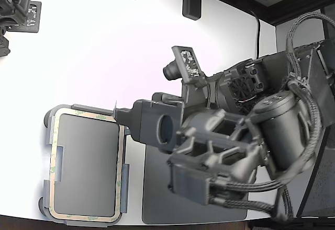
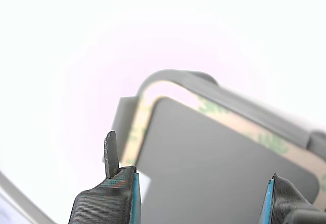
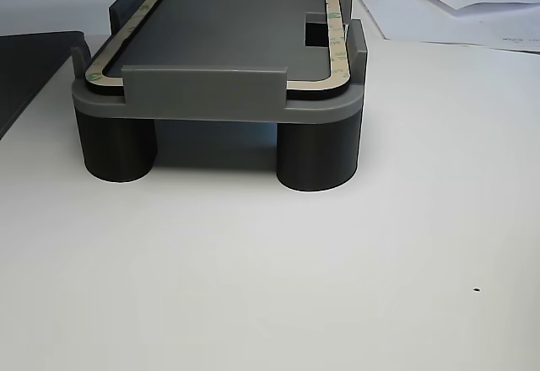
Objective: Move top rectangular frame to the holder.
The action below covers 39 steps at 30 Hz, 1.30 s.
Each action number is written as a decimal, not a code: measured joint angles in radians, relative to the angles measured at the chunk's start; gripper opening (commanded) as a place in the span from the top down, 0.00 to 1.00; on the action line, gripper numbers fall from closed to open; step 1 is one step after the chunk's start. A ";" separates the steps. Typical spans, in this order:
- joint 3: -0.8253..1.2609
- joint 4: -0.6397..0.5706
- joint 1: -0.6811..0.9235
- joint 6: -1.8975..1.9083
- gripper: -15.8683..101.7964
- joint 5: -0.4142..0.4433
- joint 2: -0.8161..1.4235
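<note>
Gripper (image 2: 196, 196) agape, empty, above holder (image 2: 178, 76)

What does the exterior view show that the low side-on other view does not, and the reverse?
Only the exterior view shows the arm and its gripper beside the holder, the dark mat under the arm, a second gripper at the far table corner, and the holder's whole outline from above. Only the other view shows the holder's round feet lifting it off the table, and papers behind it. Both show the frame lying in the holder around its dark centre, inside the raised edge tabs. The wrist view shows the jaws apart and empty.
</note>
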 measured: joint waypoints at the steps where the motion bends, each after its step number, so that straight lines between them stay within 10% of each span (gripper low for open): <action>1: 0.046 -0.040 -0.009 -0.057 0.02 0.018 0.048; 7: 0.357 -0.333 -0.087 -0.483 0.02 0.061 0.350; 13: 0.689 -0.557 -0.298 -0.965 0.02 -0.160 0.703; 19: 0.928 -0.541 -0.411 -1.350 0.02 -0.319 0.996; 39: 1.135 -0.466 -0.411 -1.687 0.02 -0.362 1.261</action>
